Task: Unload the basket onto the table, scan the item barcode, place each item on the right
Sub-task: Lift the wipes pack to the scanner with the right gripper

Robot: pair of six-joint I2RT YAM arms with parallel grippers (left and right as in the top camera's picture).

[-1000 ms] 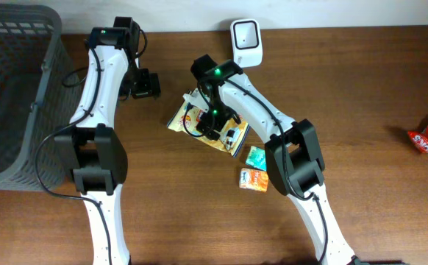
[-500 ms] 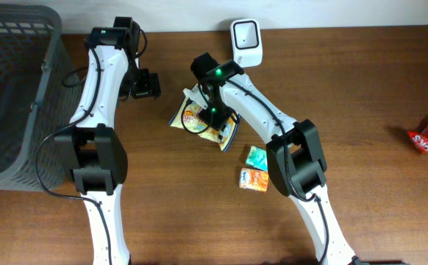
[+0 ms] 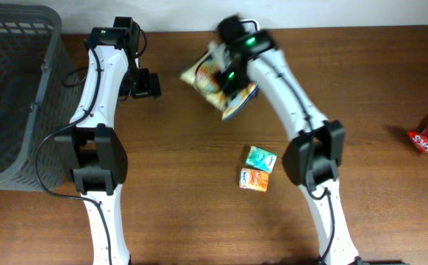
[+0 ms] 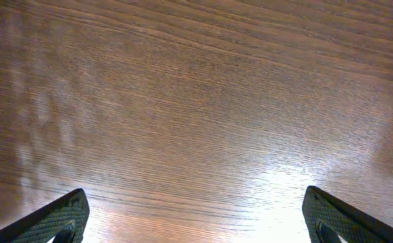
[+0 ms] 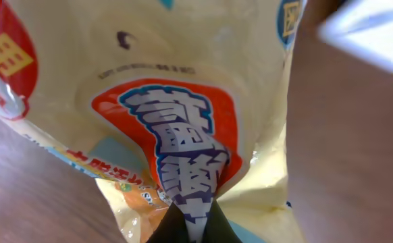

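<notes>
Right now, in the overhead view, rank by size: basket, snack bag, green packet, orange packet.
1. basket
2. snack bag, held up nearer the camera
3. green packet and orange packet look alike; no ranking.

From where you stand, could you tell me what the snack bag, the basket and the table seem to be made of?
Snack bag: thin glossy plastic film, likely; it creases and shines.
Basket: grey moulded plastic, probably; matte mesh walls.
Table: brown wood or wood-look laminate; visible grain with a semi-gloss glare; which, I cannot tell.
</notes>
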